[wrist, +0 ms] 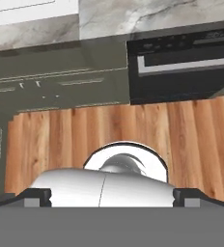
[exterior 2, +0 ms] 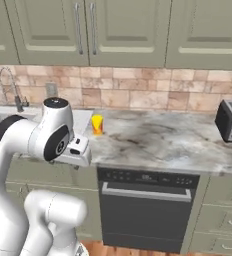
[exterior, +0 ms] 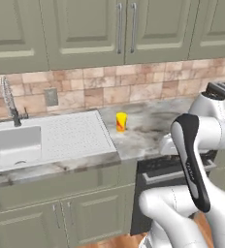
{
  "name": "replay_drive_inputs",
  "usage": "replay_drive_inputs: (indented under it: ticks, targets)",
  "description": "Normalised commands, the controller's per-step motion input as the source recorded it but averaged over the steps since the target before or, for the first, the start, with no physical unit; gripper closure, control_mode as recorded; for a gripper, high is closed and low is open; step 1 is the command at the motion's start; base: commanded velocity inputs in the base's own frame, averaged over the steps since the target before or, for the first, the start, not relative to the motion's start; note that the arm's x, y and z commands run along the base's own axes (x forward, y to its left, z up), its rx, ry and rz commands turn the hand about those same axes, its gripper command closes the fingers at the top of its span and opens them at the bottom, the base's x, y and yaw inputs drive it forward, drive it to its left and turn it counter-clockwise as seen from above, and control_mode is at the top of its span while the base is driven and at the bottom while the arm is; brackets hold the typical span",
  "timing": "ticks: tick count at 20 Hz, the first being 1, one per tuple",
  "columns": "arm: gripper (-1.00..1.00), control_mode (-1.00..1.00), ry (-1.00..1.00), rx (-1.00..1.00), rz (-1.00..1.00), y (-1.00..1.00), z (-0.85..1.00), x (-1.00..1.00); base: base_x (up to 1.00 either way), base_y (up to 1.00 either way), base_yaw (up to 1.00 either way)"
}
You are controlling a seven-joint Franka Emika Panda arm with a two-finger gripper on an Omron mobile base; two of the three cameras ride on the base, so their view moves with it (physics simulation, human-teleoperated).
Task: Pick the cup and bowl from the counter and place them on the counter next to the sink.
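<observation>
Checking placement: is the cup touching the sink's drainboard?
Apart. In the left base view the cup stands on bare counter, with a strip of stone between it and the sink drainboard edge.

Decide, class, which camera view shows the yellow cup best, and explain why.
The left base view: the cup stands unobstructed on the counter beside the sink's drainboard, its red mark visible. The right base view shows the cup about as large, close beside the arm. The hand view faces cabinets and floor.
</observation>
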Motion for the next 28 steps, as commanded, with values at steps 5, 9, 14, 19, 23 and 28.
replay_drive_inputs:
  ticks: [5, 9, 14, 19, 23, 28]
  targets:
    - [-1.00, 1.00, 0.00, 0.00, 0.00, 0.00, 0.00, 0.00, -0.42, 0.02, 0.34]
    - [-1.00, 1.00, 0.00, 0.00, 0.00, 0.00, 0.00, 0.00, -0.50, 0.10, 0.61]
    - [-1.00, 1.00, 0.00, 0.00, 0.00, 0.00, 0.00, 0.00, -0.21, 0.03, 0.70]
    - [-1.00, 1.00, 0.00, 0.00, 0.00, 0.00, 0.00, 0.00, 0.00, 0.00, 0.61]
    - [-1.00, 1.00, 0.00, 0.00, 0.00, 0.00, 0.00, 0.00, 0.00, 0.00, 0.58]
    - [-1.00, 1.00, 0.00, 0.00, 0.00, 0.00, 0.00, 0.00, 0.00, 0.00, 0.57]
